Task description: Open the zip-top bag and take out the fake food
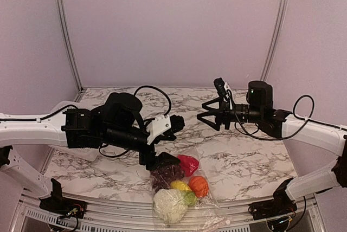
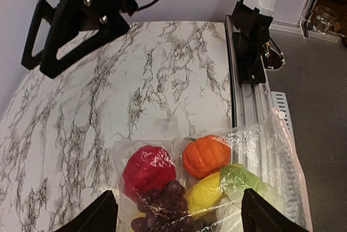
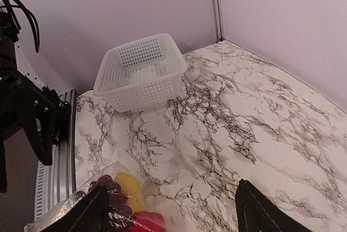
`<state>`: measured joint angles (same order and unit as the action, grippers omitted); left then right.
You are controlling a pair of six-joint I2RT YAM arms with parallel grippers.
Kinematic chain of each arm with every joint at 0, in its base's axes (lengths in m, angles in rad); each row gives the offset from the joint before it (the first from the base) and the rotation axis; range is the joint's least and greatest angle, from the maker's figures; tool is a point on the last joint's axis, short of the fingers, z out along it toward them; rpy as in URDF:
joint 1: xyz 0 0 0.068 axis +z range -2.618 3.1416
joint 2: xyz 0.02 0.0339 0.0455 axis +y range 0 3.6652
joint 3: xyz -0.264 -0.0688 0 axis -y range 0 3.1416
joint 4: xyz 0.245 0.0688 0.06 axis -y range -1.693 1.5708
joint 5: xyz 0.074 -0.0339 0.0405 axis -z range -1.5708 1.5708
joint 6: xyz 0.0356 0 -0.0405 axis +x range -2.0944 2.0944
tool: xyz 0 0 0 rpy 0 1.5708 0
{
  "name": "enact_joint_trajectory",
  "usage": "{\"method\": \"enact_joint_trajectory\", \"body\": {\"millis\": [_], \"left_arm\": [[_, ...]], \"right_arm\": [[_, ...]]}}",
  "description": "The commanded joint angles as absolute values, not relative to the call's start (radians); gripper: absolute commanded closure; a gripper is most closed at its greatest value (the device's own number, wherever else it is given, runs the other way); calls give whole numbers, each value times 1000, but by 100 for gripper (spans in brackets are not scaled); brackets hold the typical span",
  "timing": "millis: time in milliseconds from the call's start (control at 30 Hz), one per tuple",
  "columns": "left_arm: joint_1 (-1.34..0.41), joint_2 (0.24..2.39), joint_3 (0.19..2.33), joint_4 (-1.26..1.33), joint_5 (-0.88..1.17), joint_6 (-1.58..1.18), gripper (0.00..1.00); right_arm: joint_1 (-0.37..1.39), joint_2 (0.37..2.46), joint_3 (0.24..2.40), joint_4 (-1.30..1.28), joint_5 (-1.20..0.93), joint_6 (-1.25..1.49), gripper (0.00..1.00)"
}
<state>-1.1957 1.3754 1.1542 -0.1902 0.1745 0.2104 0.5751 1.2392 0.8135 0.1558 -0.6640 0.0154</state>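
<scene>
Now: zip-top bag (image 1: 207, 211), fake food (image 1: 181, 186) inside, lies at near edge of worktop (image 1: 244, 156), centre. Left gripper (image 2: 181, 213) just above it, fingers apart. Right gripper (image 1: 207, 115) farther back, right, also spread.

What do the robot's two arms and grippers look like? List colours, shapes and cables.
The left arm and right arm have smooth white links and bulky black joint housings. The left gripper and right gripper are black, with triangular-frame fingers; a white bracket sits behind the left one. Black cables loop off both wrists.
</scene>
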Motion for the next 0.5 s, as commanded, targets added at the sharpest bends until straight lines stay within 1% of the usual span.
{"method": "enact_joint_trajectory", "body": {"millis": [0, 133, 267, 367, 467], "left_arm": [[-1237, 1457, 1061, -157, 96, 215, 20], [-1283, 1591, 1060, -151, 9, 244, 20], [-1276, 1709, 1073, -125, 5, 260, 23], [-1229, 1788, 1103, -113, 5, 264, 27], [-1158, 1840, 1131, -97, -53, 271, 32]], "right_arm": [[583, 1187, 762, 100, -656, 85, 23], [584, 1148, 726, 74, -632, 97, 22], [583, 1138, 713, 64, -608, 101, 22], [574, 1146, 713, 54, -598, 103, 22], [563, 1149, 709, 54, -602, 109, 22]]}}
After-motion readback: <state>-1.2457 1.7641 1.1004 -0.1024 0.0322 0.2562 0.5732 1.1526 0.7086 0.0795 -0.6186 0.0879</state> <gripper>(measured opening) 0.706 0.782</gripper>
